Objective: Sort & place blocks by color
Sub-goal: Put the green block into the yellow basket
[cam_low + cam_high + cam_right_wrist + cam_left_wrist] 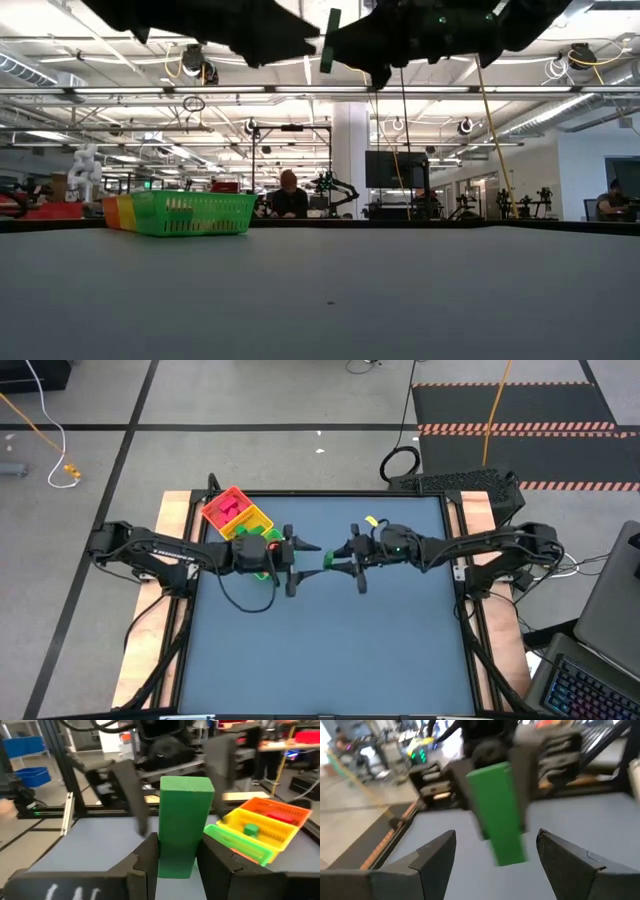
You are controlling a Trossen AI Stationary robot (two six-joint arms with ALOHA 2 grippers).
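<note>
High view shows the blue table [330, 650] with both arms reaching in to meet over its far middle. At the far left lies the tray [237, 513], red, yellow and green compartments, with blocks [232, 507] lying in the red one. The left gripper [303, 565] hovers near the tray, fingers spread wide and holding nothing. Facing it, the right gripper [176, 857] pinches a green block [184, 822] upright between narrow fingers, raised well above the table and pointed into the left gripper's gap.
</note>
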